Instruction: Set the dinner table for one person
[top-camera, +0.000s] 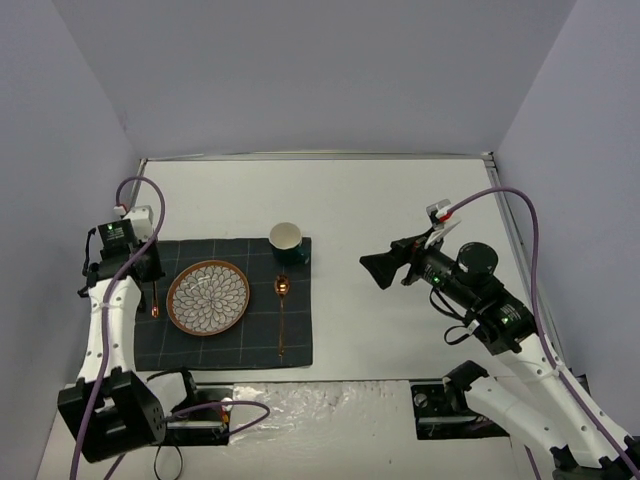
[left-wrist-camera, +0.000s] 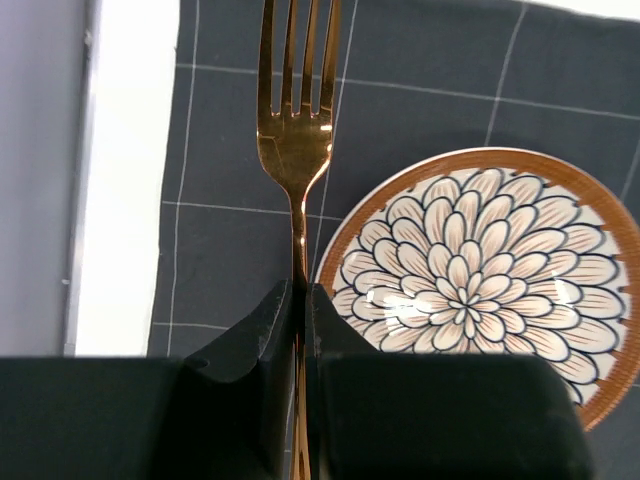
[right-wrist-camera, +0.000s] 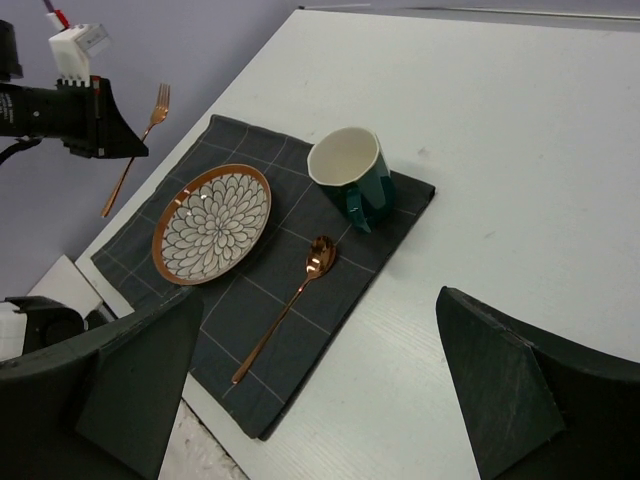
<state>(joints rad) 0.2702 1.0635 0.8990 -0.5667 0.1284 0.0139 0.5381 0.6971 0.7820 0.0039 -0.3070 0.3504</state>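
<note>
Counter (top-camera: 400, 200): white, carries a dark grid placemat (top-camera: 260, 345) at its left near side.
On the placemat: flower-pattern plate (top-camera: 208, 297) at centre-left, green mug (top-camera: 287, 243) on the far right corner, copper spoon (top-camera: 281, 300) just right of the plate.
Fork (left-wrist-camera: 298, 140): left gripper (left-wrist-camera: 303, 300) is clenched on its handle, tines pointing away, over the placemat strip just left of the plate. I cannot tell whether it touches the cloth.
Right gripper (top-camera: 380, 268): spread wide, empty, above bare counter, well apart from the setting.
Step, as I judge it: placing the fork.
Next: lower it flat beside the plate rim, release, then lift clear.
</note>
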